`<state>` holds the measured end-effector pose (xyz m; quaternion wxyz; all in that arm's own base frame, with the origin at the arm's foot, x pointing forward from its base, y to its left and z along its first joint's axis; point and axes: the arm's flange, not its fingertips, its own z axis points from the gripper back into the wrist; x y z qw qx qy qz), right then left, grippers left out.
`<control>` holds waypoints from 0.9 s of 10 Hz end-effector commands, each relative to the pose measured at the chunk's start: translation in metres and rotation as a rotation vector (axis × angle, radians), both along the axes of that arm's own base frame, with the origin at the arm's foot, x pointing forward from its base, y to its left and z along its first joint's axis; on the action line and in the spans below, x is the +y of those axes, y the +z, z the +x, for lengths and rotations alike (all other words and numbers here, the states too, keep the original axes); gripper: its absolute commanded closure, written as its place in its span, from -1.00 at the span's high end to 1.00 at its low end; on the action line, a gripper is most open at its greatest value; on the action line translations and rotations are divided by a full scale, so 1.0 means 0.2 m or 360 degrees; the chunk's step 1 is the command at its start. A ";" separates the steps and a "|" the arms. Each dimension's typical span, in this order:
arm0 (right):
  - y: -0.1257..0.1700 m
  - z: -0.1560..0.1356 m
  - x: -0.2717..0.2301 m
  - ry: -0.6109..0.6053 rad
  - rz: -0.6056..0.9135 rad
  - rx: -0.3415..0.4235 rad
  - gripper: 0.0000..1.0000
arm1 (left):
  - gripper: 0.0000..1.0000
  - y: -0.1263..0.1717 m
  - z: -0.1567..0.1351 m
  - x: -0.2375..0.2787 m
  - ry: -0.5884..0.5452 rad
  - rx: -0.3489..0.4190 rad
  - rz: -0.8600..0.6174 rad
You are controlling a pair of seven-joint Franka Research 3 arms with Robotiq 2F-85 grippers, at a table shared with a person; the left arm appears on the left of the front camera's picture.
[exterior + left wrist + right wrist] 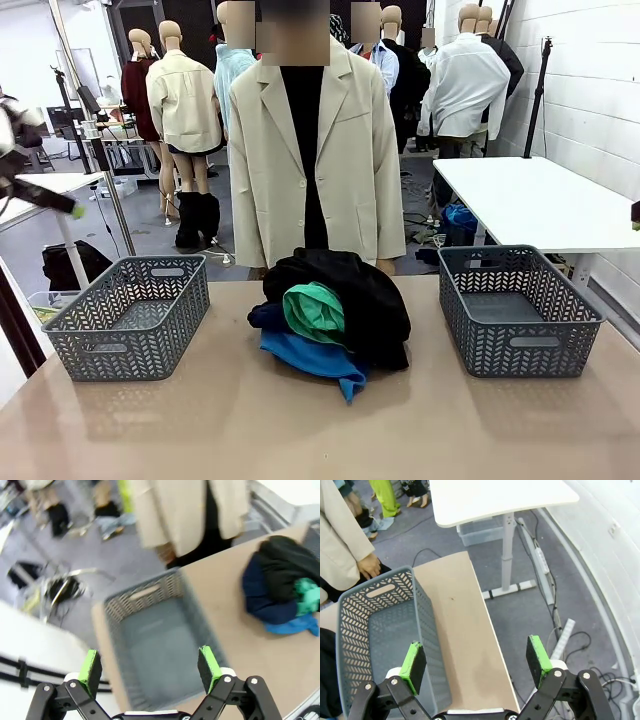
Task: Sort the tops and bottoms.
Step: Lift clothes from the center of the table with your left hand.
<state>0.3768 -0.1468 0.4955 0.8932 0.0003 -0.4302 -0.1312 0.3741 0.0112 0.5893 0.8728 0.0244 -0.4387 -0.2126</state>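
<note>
A heap of garments lies mid-table: a black one point(365, 295) on top and right, an emerald green one point(315, 312) bunched in the middle, a dark navy one point(268, 318) at the left, a bright blue one point(315, 358) underneath at the front. The left wrist view shows the same heap at its right edge, with black point(285, 560), navy point(267, 597), green point(307, 597) and blue point(295, 626). My left gripper point(150, 672) hangs open above the left basket, nothing between its green pads. My right gripper point(476, 661) is open over the right basket's outer wall and the table's right end.
Two grey woven baskets stand on the tan table, one left point(130, 318), one right point(515, 308); both hold nothing. A person in a beige coat point(315, 150) stands at the far edge behind the heap. A white table point(545, 200) stands at the back right.
</note>
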 end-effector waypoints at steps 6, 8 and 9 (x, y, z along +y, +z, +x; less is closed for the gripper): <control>0.00 -0.01 0.00 -0.0004 0.0016 0.0011 1.00 | 1.00 0.09 0.08 -0.64 -0.0391 -0.0001 0.0110; 0.00 -0.01 0.00 -0.0004 0.0016 0.0011 1.00 | 1.00 0.09 0.08 -0.64 -0.0391 -0.0001 0.0110; 0.00 -0.01 0.00 -0.0004 0.0016 0.0011 1.00 | 1.00 0.09 0.13 -0.72 -0.0390 0.0012 0.0124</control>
